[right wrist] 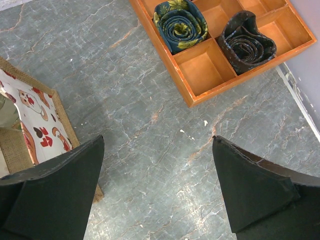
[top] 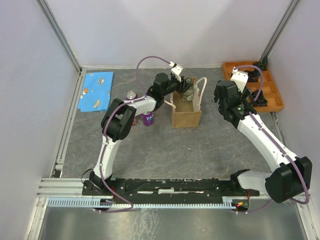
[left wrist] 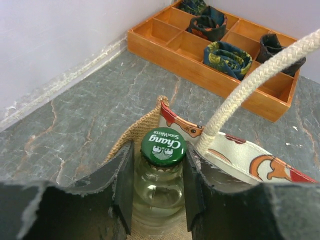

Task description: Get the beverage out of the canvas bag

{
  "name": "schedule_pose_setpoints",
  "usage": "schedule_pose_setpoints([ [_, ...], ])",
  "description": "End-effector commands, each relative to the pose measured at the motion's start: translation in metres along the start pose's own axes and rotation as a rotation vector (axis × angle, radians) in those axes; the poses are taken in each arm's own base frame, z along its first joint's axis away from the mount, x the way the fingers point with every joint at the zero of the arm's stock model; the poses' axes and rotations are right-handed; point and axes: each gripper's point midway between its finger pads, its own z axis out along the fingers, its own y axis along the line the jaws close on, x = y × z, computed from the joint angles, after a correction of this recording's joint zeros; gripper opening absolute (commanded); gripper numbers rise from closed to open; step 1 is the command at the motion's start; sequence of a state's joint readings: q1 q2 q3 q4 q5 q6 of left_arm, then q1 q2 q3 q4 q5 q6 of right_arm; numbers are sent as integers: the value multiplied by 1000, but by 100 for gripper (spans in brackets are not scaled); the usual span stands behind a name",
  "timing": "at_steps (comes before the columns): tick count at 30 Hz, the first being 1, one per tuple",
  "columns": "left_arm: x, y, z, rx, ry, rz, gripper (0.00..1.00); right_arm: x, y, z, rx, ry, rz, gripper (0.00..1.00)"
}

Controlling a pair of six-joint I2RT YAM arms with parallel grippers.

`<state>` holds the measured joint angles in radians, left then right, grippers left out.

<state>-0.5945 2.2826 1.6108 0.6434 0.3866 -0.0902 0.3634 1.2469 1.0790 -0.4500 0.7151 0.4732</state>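
Left gripper point(left wrist: 159, 172): closed on the bottle neck. Black pads point(left wrist: 122, 185) press the glass from both sides, just under the cap.

Beverage: a clear glass bottle point(left wrist: 157, 197) with a green crown cap point(left wrist: 163, 146) printed "Chang Soda Water". It stands upright inside the canvas bag point(top: 186, 117), with the cap at about the bag's mouth. Whether its base is on the bag floor cannot be told.

Handling, as judged:
- Glass with liquid is probably heavy for its size, rigid, smooth and breakable.
- The neck is the only part reachable from above. The cap's flared rim sits above the pads and should stop the bottle sliding down.
- A straight vertical lift seems safest. A tilt would swing the weighty body below the grip.

Bag: woven jute rim point(left wrist: 132, 132) and a soft printed lining point(left wrist: 235, 152). It is light and may rise with the bottle.

Rope handle point(left wrist: 240, 95): arches just beside the cap on the right, a snag risk.

Right gripper point(right wrist: 156, 139): spread wide and holding nothing. It hangs over bare stone-grey table point(right wrist: 150, 90) between the bag and the tray, near enough to steady the bag.

Farther off: an orange compartment tray point(right wrist: 165, 55) with a rolled blue-green cloth point(right wrist: 180, 22) and a rolled dark one point(right wrist: 247, 40).

Beside the left arm: a purple can point(top: 147, 118), well clear of the bag.
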Motion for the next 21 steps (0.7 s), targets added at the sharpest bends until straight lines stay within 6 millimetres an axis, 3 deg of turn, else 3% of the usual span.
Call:
schedule_pose_setpoints([
  [1, -23, -12, 8, 48, -68, -51, 30, -21, 0, -4, -1, -44, 31, 97],
  [4, -25, -9, 7, 27, -73, -51, 5, -21, 0, -4, 0, -43, 24, 97],
  [5, -28, -9, 6, 22, -76, -45, 3, -22, 0, -4, 0, -45, 27, 97],
  [13, -58, -12, 1, 20, -110, -22, 3, -18, 1, -4, -10, -38, 27, 97],
  [21, -145, -25, -15, 20, -235, 49, 3, -15, -1, -6, -19, -45, 40, 97],
])
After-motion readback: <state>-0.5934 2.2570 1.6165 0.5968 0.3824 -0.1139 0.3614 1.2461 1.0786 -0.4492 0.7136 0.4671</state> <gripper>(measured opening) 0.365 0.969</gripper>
